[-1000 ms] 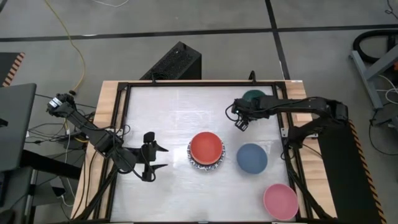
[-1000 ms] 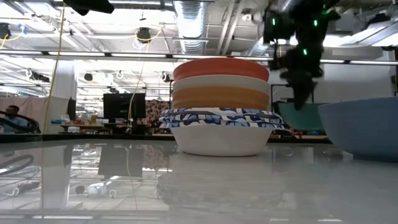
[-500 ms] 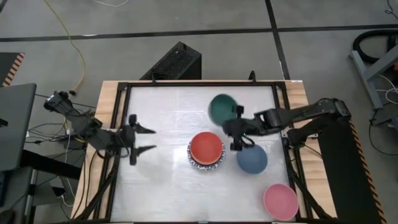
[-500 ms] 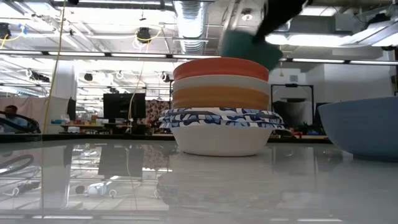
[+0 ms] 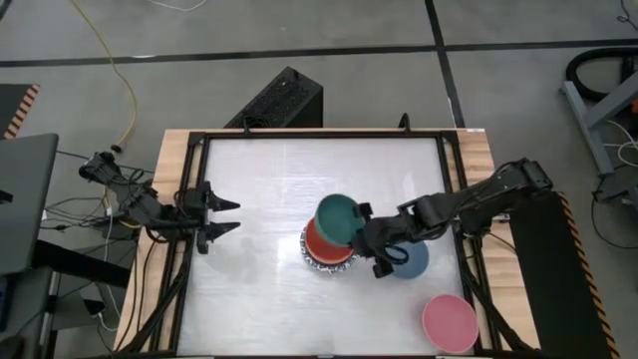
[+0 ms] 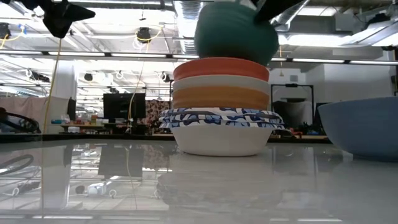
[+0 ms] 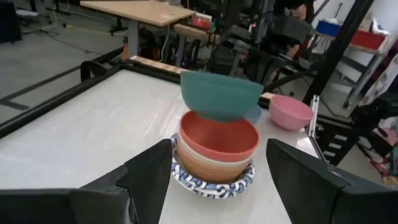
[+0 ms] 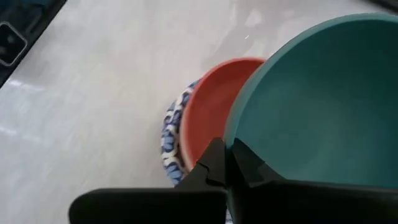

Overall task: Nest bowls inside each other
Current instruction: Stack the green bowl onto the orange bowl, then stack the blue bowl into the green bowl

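A stack of nested bowls (image 5: 329, 249) stands mid-table: a blue-patterned white bowl (image 6: 217, 127) at the bottom and a red one (image 7: 217, 137) on top. My right gripper (image 5: 361, 235) is shut on a dark green bowl (image 5: 337, 218) held just over the stack. A slate-blue bowl (image 5: 407, 261) sits right of the stack, partly under my right arm. A pink bowl (image 5: 449, 322) rests near the front right corner. My left gripper (image 5: 225, 217) hangs open at the table's left edge, apart from every bowl. My right gripper pinches the green bowl's rim (image 8: 231, 142) on the side toward the table's right. One finger (image 8: 249, 163) is inside the bowl and one (image 8: 211, 163) outside. The fingers slant down from the table's right. The bowl is lifted, mouth up and slightly tilted, above the red bowl.
A black frame (image 5: 194, 199) borders the white tabletop. Bare table lies left of the stack, between it and my left gripper. Beyond the far edge a black box (image 5: 279, 100) stands on the floor.
My right gripper has lifted the green bowl from the table's far right part and carried it toward the near left, over the stack, rolling its wrist. My left gripper, still open, has drawn back toward the table's left edge and a little toward the far edge.
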